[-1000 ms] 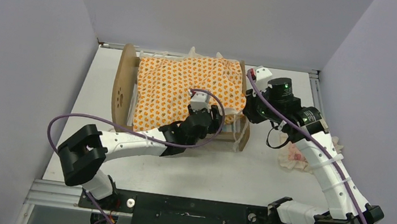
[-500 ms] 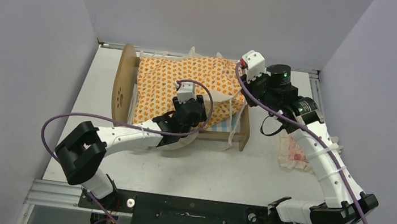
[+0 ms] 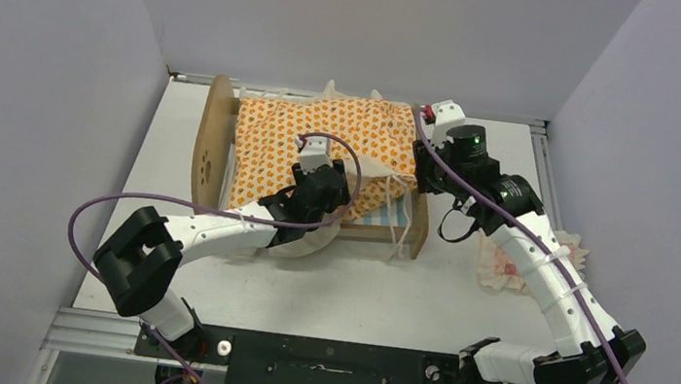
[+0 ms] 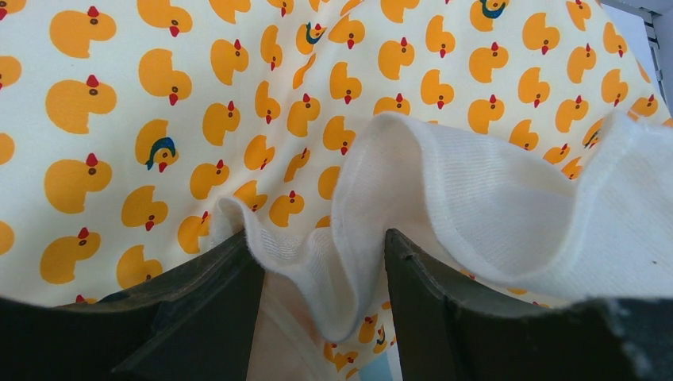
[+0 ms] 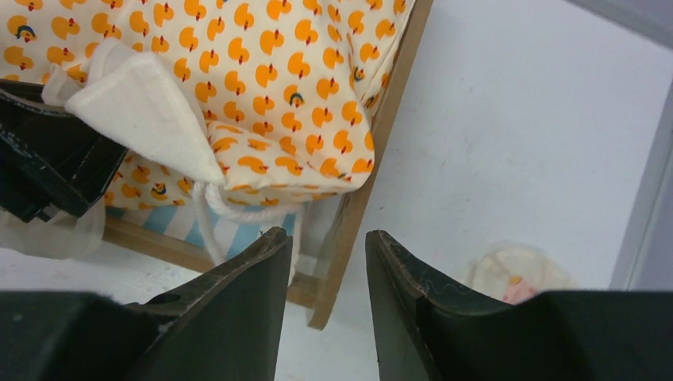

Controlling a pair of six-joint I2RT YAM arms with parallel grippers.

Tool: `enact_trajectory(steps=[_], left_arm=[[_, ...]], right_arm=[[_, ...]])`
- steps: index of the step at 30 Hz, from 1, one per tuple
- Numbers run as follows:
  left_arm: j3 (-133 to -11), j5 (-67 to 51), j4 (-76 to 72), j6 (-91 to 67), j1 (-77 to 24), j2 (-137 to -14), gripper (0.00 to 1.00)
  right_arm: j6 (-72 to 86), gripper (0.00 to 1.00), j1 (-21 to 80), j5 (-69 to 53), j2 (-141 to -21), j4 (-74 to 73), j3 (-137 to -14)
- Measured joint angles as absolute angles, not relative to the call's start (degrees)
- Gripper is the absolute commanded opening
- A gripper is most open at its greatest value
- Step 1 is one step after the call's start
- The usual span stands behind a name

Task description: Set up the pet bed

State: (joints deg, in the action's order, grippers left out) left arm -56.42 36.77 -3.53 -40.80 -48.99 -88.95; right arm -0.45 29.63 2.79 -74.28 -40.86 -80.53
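The pet bed [image 3: 211, 142] lies on the table with its arched headboard at the left and its striped base [image 3: 382, 219] bared at the near right corner. The orange duck-print mattress [image 3: 324, 136] covers most of it. My left gripper [image 3: 335, 189] is part open around the mattress's white ruffle [image 4: 349, 262], a thick fold of it pinched between the fingers [image 4: 321, 246], holding that corner up. My right gripper [image 3: 420, 177] hangs open and empty [image 5: 327, 234] above the wooden footboard [image 5: 361, 206] corner. The striped base [image 5: 171, 222] shows beneath the mattress [image 5: 270, 87].
A small pink frilled pillow [image 3: 509, 267] lies on the table right of the bed, under my right arm, and shows as a pale lump [image 5: 520, 278] in the right wrist view. Walls close in on three sides.
My right gripper has opened and sits back by the footboard. My left gripper pulled the mattress's near right corner up and back to the left, uncovering the striped base.
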Motion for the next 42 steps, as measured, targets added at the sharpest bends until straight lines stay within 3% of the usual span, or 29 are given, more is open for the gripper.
enact_trajectory(steps=[6, 15, 23, 29, 35, 39, 42], left_arm=[[-56.4, 35.8, -3.4, -40.7, -48.6, -88.9, 0.54], [-56.6, 34.9, -3.1, -40.1, -48.1, -88.9, 0.54], [-57.1, 34.2, -3.1, -39.8, -47.8, -89.0, 0.54], [-57.3, 34.0, -3.1, -39.8, -47.7, -88.9, 0.54], [-57.3, 33.7, -3.1, -39.8, -47.5, -89.0, 0.54], [-57.3, 33.7, -3.1, -39.8, -47.4, -89.0, 0.54], [-57.3, 33.6, -3.1, -39.8, -47.3, -89.0, 0.54]], right_arm=[[14.1, 0.32, 29.9, 2.1, -67.5, -43.4, -70.8], [33.8, 0.32, 36.1, 1.8, -59.7, -39.7, -51.6], [37.6, 0.33, 36.8, 2.2, -56.9, -26.9, -38.6], [36.9, 0.32, 36.8, 3.2, -57.0, -19.5, -36.5], [35.7, 0.25, 36.8, 6.8, -58.1, -13.2, -34.1], [34.8, 0.08, 36.8, 8.3, -58.4, -12.3, -32.4], [33.7, 0.05, 36.8, 8.9, -58.4, -12.6, -32.4]])
